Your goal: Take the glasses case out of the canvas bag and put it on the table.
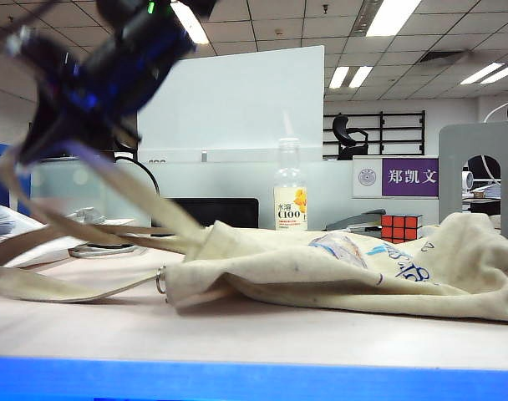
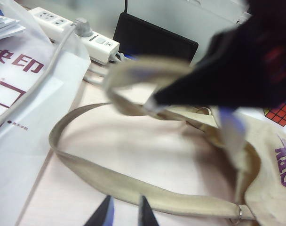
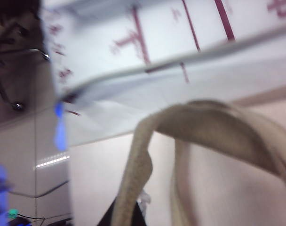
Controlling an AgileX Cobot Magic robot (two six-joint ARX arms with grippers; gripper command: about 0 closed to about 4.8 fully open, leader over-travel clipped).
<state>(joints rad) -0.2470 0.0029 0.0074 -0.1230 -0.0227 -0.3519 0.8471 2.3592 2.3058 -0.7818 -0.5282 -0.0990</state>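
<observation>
Currently on my screens: canvas bag (image 1: 363,271), slumped flat on the table (image 1: 237,330), lower right of the exterior view; its metal ring (image 1: 161,280) faces left. Right gripper (image 1: 49,138), upper left and blurred, pincer pressed together on one strap (image 1: 112,196), which rises from the bag's mouth. Left gripper (image 2: 124,214), bottom edge of its wrist view, fingertips slightly apart, pinching nothing, poised over the other strap (image 2: 133,186). Glasses case: not visible in any view. Behind: bottle (image 1: 290,196), Rubik's cube (image 1: 401,227).
</observation>
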